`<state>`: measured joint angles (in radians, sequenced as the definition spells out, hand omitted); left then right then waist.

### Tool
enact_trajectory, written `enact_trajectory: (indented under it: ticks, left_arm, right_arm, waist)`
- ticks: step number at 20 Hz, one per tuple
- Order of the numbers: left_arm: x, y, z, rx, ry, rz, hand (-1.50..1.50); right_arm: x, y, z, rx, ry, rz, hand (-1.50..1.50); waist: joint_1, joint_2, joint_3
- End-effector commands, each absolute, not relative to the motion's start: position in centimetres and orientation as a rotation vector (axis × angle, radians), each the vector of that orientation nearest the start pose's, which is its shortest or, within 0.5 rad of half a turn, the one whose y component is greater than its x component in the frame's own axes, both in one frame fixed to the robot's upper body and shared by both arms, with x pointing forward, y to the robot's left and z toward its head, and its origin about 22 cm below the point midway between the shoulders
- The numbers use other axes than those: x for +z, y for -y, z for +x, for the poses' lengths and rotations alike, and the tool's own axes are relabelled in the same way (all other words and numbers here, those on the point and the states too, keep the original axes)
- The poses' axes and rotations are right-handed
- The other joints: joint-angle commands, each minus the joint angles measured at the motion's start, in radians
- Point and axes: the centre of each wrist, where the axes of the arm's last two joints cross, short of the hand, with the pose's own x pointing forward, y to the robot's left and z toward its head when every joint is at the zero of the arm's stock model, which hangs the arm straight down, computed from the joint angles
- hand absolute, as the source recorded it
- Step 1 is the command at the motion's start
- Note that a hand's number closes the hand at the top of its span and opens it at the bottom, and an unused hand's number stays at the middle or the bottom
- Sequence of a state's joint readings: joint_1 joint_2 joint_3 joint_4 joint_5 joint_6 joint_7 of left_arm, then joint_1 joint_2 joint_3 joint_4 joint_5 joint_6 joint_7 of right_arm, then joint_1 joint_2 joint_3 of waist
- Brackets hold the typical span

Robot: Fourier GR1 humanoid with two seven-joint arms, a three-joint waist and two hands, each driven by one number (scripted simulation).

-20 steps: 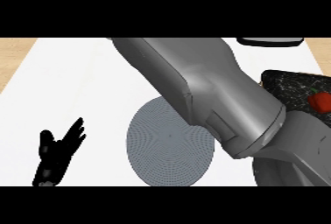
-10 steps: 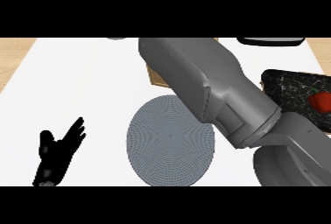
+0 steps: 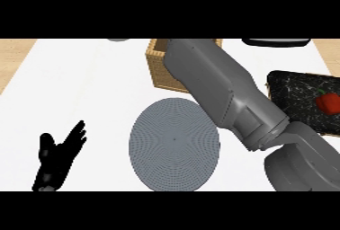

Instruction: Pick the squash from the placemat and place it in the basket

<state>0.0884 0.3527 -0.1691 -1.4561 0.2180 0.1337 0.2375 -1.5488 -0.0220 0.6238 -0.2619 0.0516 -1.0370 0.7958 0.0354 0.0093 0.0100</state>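
The right forearm [image 3: 229, 103] is stretched across the counter and over the basket [image 3: 161, 67], and it hides most of the basket's inside. The right hand is hidden beyond the arm, so whether its fingers are together, apart or clamped on anything cannot be told. The squash is seen nowhere: the grey round placemat [image 3: 174, 144] lies bare, so the squash is judged to be off the mat and either carried or already in the basket.

The left hand [image 3: 58, 155] is rested at the lower left, fingers straight and apart, well clear of the mat.

At the right, a red pepper [image 3: 327, 102] is seen on a dark tray [image 3: 292, 90].

If release is the step in hand, the hand is best kept centred between the basket walls and lowered well inside before the fingers are let go, then lifted straight up so the rim is not caught.
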Motion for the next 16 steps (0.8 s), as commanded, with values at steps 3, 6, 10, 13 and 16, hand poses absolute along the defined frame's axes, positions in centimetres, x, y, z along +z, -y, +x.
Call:
enact_trajectory:
  ticks: [3,6,10,13,16]
  left_arm:
    - [-3.1,-27.5,21.2,-0.062,1.037,0.152,0.0]
    - [-4.8,-27.8,20.3,-0.055,1.019,0.15,0.0]
    - [-6.2,-29.5,19.1,-0.051,0.997,0.152,0.0]
    - [-5.3,-28.4,19.5,-0.03,1.007,0.155,0.0]
    - [-5.3,-27.4,20.3,-0.04,1.02,0.154,0.0]
  right_arm:
    - [16.9,3.1,45.7,-0.077,1.275,-1.144,1.5]
    - [15.7,3.3,45.4,0.071,1.278,-1.129,1.5]
    - [16.2,3.4,45.5,0.125,1.308,-1.162,-1.5]
    - [16.5,3.4,45.5,0.077,1.335,-1.144,-1.5]
    - [17.0,3.3,45.5,0.025,1.378,-1.137,-1.5]
  waist:
    - [-0.002,0.003,-0.011]
    - [-0.014,-0.001,-0.011]
    - [-0.017,-0.003,-0.011]
    - [-0.028,-0.009,-0.01]
    - [-0.025,-0.007,-0.01]
